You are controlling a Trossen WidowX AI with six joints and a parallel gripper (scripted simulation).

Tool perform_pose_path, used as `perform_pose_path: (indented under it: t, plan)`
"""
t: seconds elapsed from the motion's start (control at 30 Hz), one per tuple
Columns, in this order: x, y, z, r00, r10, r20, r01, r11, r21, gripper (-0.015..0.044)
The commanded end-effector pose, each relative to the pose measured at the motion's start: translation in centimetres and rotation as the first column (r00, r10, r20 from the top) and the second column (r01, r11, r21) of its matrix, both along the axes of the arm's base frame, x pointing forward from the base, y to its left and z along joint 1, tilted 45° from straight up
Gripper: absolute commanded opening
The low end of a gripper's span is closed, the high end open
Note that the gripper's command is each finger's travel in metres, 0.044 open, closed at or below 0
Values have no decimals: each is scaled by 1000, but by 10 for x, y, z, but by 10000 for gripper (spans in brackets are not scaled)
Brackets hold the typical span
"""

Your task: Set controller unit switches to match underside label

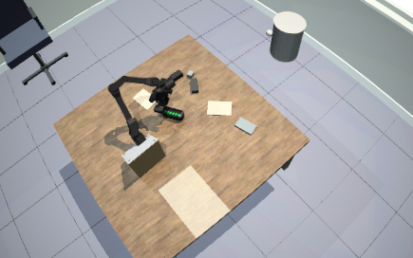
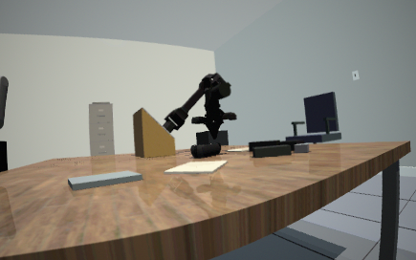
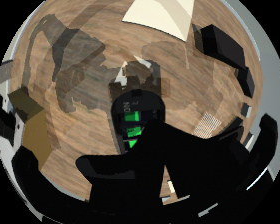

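The dark controller unit (image 1: pixel 172 116) (image 2: pixel 206 151) (image 3: pixel 131 116) lies on the bench with its switch side up. A row of green switch ends shows on it in the top view. The wrist view shows its near end, with "ON" lettering and some green ends; the fingers cover the rest, so I cannot read all six switches. The label underneath is hidden. My gripper (image 1: pixel 160 102) (image 2: pixel 214 137) (image 3: pixel 152 123) is shut and holds nothing. It points down above the bench beside one end of the unit, with its tips a little higher than the unit.
The arm's wedge-shaped mount (image 1: pixel 149 160) (image 2: pixel 160 139) stands behind. Dark modules (image 1: pixel 194 85) (image 2: pixel 272 151) (image 3: pixel 221 45) and a small grey block (image 1: pixel 190 74) (image 2: pixel 301 148) lie to one side. A cream sheet (image 1: pixel 219 108) (image 2: pixel 197 166), a grey-blue plate (image 1: pixel 245 125) (image 2: pixel 105 180) and a large pale sheet (image 1: pixel 196 201) also lie there.
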State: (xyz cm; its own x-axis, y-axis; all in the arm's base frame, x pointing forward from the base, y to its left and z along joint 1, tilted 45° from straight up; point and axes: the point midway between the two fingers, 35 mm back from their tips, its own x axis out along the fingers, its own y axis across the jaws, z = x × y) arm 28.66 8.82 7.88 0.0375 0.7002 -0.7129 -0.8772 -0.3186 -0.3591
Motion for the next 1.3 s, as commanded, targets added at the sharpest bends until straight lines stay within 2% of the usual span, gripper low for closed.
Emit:
perform_pose_path:
  t: [0.0,0.9,1.07,1.27]
  plan:
    - [-1,4,-6,1000,-6,-10,6,1000,-1,0]
    - [-1,17,-20,1000,-6,-10,6,1000,1,0]
    - [-2,-13,10,1000,-6,-10,6,1000,-1,0]
    - [-2,-15,12,1000,-6,-11,6,1000,-1,0]
